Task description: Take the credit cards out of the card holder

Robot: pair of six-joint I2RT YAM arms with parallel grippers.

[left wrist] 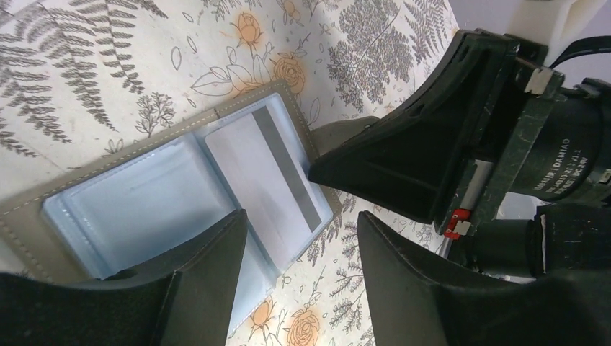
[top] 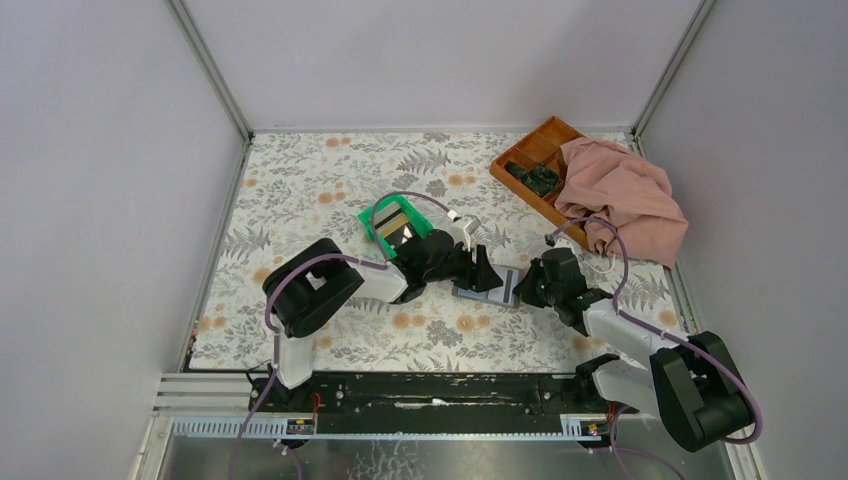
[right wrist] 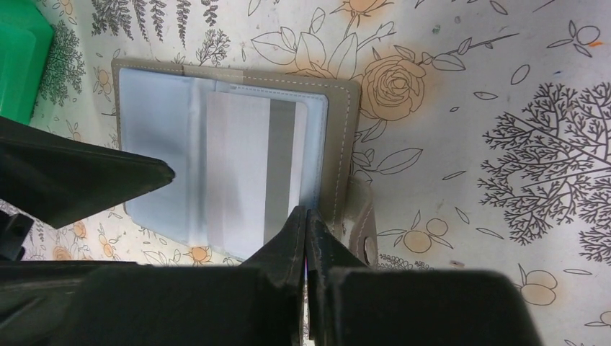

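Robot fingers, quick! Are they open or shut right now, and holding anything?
Left gripper: fingers open, holding nothing, over the card holder.
Right gripper: fingers shut, tips against the card holder's edge.

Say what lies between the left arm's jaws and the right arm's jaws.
The open card holder, flat on the table, with one card inside; the top view shows it.
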